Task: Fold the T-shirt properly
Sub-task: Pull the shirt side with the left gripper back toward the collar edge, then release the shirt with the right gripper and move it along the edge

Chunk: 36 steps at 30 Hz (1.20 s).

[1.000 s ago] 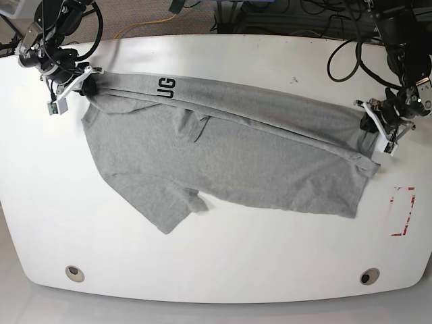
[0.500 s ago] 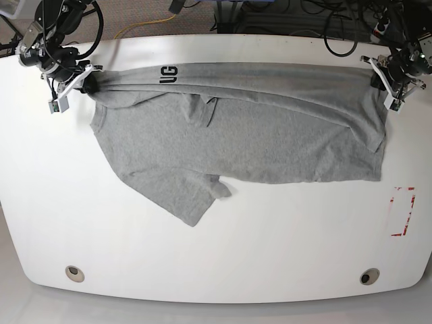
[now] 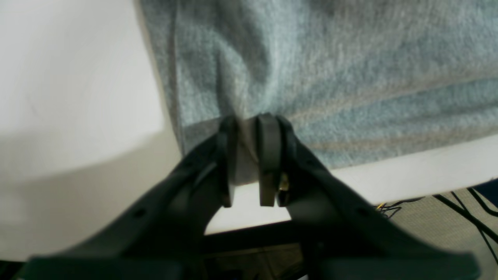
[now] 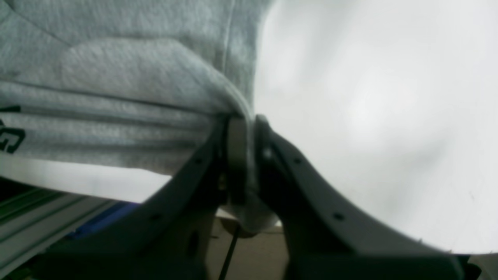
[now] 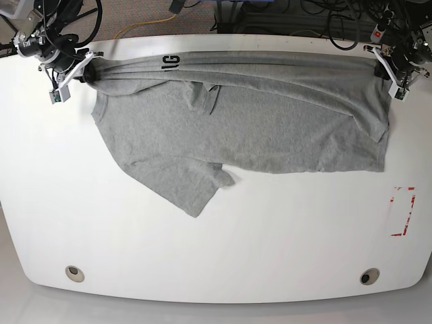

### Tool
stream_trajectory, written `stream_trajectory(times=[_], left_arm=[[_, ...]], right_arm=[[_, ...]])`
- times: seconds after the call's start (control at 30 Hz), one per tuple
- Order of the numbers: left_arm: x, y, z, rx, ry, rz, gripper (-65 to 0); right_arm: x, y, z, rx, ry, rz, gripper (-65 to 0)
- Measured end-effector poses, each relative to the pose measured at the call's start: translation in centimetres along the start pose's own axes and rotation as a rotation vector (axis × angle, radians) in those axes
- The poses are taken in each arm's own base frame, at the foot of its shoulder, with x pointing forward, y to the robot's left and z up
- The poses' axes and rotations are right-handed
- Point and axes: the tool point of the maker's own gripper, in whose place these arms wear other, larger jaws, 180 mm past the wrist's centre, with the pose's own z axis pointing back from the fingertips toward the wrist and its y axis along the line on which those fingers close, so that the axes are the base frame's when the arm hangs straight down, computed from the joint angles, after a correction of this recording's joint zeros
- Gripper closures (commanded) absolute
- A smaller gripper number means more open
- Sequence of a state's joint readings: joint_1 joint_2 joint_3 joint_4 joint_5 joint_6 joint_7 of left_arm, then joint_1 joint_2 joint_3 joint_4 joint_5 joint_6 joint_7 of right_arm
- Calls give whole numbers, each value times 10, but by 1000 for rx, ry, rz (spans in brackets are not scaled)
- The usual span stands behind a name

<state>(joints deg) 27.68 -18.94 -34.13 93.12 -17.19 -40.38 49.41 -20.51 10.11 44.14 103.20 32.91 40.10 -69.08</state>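
We have dragged the T-shirt (image 5: 256, 128) back to the far edge of the surface (image 5: 216, 256), folded edge now taut; our left claw (image 5: 393, 73) and right claw (image 5: 75, 69) each stay pinched shut on a far corner, ready for laying flat.

The light heather-grey T-shirt (image 5: 256, 128) is soft, matt jersey cloth with a fine fuzzy knit — the white table (image 5: 216, 250) beneath looks smooth, faintly glossy.
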Motion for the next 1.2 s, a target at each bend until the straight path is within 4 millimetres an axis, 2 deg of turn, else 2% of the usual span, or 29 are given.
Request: stream_trajectory(times=[0.07,0.13,0.23,0.33,0.43,0.53,0.67,0.7,0.77,0.9,1.03,1.1,1.2], left_arm=[[-1,0,0,0,2,0,-210],[-1,1,0,3,4,0,-246],[0,3,3,19,13,-14,-254],[0,-2,7,43,33,-36,-256],[1,-6,13,59,21,-16,-256],[2,-1,19,88,44,-20,-256],[22,7,27,133,45,-39,-256],[32,8,29,135,13,-43,-256],[39,6,32,134,-12,-52,-256],[32,7,34,151,23,-60,-256],[52,10,34,158,-32,-58,-256],[56,10,34,157,-46,-64,-256],[51,10,34,162,-18,-62,-256]], right_arm=[[-6,0,0,0,18,-2,-144],[-13,0,1,0,47,-4,-235],[-28,-2,3,-11,107,-4,-385],[-34,-2,6,-13,120,-2,-447],[-33,0,13,16,98,-15,-452],[-31,5,20,76,101,-9,-452],[-15,17,31,187,37,-3,-452],[-9,21,34,220,12,-4,-452],[-3,26,36,257,11,19,-452],[18,45,21,316,-8,81,-452],[49,70,-1,350,-30,179,-452],[53,79,-11,344,-3,237,-452],[47,92,-26,321,60,300,-452]])
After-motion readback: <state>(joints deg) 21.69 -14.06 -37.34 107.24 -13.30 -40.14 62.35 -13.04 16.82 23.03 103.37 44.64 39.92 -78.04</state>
